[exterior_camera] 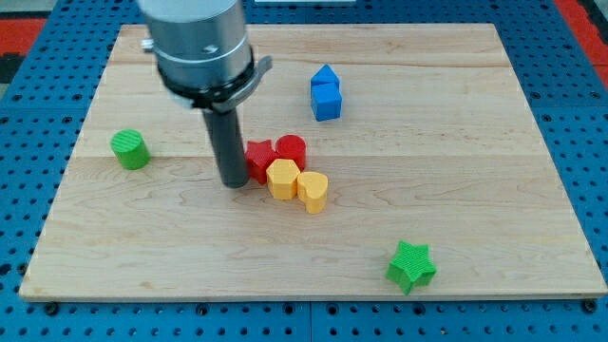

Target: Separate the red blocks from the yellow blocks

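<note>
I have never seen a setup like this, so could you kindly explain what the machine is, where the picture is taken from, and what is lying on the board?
This is one camera picture looking down at a wooden board on a blue pegboard table. The grey cylinder at the view's top is the end of a robot arm. It has no gripper, only a dark rod; its lower end, my tip, pushes blocks and holds nothing. The tip stands just to the view's left of a tight cluster: two red blocks with two yellow blocks right below them. Elsewhere lie two blue blocks, a green cylinder and a green star.
</note>
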Tool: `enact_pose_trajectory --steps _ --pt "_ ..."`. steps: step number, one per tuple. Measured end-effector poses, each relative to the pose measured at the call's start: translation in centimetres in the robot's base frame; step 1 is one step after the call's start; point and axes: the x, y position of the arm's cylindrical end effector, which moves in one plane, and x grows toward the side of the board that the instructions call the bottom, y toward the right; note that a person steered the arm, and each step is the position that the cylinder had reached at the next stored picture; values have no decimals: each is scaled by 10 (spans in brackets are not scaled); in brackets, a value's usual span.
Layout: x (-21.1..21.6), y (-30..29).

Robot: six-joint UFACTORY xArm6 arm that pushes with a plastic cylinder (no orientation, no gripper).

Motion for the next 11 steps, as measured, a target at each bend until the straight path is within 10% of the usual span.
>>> enact_pose_trajectory --steps 3,6,8,11 --pt "-48 -13" --pt "-17 115" --pt "83 266" --pt "140 205"
